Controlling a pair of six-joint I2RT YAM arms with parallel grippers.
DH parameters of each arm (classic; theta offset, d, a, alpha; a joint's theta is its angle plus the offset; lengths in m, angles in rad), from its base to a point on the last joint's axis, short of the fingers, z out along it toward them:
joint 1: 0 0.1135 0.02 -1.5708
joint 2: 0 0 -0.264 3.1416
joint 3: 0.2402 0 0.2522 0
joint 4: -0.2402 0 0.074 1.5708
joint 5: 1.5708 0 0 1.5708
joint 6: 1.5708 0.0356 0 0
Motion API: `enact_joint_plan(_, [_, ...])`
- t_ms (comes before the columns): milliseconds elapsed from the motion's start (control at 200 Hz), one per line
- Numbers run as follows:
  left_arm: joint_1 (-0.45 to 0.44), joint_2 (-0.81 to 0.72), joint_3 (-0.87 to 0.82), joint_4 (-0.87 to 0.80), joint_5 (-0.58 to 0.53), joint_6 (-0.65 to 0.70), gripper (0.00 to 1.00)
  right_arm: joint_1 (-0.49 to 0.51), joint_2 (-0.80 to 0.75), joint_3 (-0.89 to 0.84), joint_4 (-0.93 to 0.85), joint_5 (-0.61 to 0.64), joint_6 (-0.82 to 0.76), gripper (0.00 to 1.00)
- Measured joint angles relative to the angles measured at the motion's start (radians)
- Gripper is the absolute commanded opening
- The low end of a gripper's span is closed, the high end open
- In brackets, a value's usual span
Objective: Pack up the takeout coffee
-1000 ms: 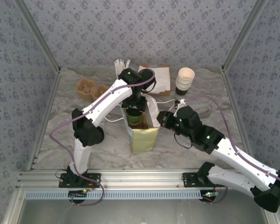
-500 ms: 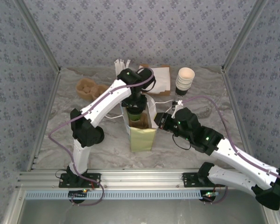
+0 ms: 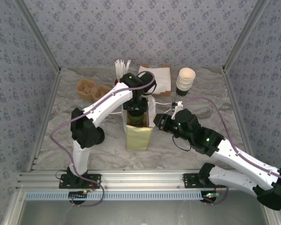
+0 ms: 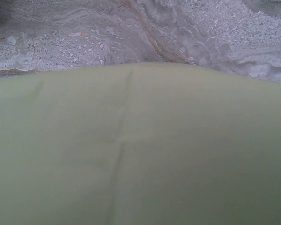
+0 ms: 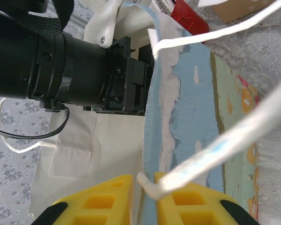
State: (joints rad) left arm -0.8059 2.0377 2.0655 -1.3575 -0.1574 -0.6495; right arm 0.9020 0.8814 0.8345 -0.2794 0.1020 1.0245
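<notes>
A: Where is the takeout coffee (image 3: 136,120) sitting right now?

B: It is hanging in the open mouth of the paper bag (image 3: 139,137), with its green wall dipping just below the bag's rim. The left gripper (image 3: 136,111) is reaching down over the bag and grasping the cup by its top.

A: What is the left wrist camera giving you?

B: The bag's pale yellow-green wall is looming close and blurred, with a faint seam running down it. The mottled grey bench (image 4: 131,33) is showing beyond it.

A: And the other arm?

B: The right gripper (image 3: 160,121) is sitting at the bag's right-hand rim. Its yellow pads (image 5: 107,199) are standing close together on either side of the bag's wall edge. The end of a white twisted handle (image 5: 215,140) is lying in the narrow gap against one pad. I cannot tell whether they are pinching the paper or only flanking it.

A: How is the bag standing?

B: It is standing upright on the bench, its yellow front facing the arm bases and its white inside showing.

A: Anything else around it?

B: A stack of white paper cups (image 3: 186,80) is standing behind the bag to the right. White sticks (image 3: 122,69) are poking up right behind the bag. A brown cardboard cup carrier (image 3: 90,89) is lying behind it to the left.
</notes>
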Motion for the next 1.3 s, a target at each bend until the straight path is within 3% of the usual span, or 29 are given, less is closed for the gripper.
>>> enact_joint_plan(1299, [-0.008, -0.062, -0.235, 0.2, 0.003, -0.022, 0.53, -0.03, 0.0, 0.036, -0.049, 0.033, -0.082, 0.26])
